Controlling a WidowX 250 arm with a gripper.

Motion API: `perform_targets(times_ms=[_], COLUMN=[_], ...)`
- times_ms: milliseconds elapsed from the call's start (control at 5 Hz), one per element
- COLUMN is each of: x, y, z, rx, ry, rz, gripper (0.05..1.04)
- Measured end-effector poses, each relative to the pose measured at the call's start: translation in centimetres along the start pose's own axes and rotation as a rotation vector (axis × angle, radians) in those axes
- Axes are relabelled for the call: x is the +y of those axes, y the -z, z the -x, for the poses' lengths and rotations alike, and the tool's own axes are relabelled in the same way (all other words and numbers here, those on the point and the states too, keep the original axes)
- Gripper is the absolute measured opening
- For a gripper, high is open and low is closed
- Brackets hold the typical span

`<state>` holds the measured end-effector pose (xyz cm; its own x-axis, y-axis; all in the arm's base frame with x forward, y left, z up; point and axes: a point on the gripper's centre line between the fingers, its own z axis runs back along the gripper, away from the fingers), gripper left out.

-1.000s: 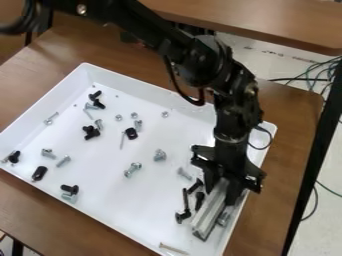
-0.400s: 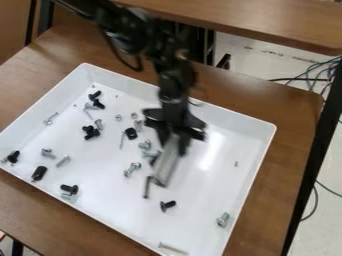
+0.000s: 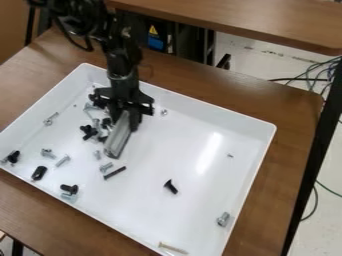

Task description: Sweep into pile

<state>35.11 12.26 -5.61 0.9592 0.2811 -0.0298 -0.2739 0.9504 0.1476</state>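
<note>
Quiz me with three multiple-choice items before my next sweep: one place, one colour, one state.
1. Where is the long, thin tan screw in the shallow rectangular tray?
A. At its left corner
B. Directly beneath the gripper
C. Near its wall, at the bottom of the view

2. What colour is the tray?
A. White
B. Blue
C. Black

3. What is the black two-finger gripper doing?
A. Hanging empty
B. Holding a long grey metal bar
C. Holding a black screw

Key:
1 C: the screw lies beside that wall.
2 A: floor and walls are white.
3 B: the bar's upper end sits between the fingers.
</note>
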Motion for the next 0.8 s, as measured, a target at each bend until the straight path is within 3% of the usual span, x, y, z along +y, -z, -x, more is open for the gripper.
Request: perform_targets(times_ms=[200,400,600,800], x=[3.0,3.6,4.1,3.1], y=[0.3,0.2,-0.1,-0.5], z=[-0.5,0.1,2.8,5.5], rx=[0.0,-0.015,-0.003,0.007], ry=[-0.044,-0.049,-0.084,-0.079], rz=[-0.006,-0.025,-0.04,-0.01], gripper=[0.351,0.351,0.351,0.351])
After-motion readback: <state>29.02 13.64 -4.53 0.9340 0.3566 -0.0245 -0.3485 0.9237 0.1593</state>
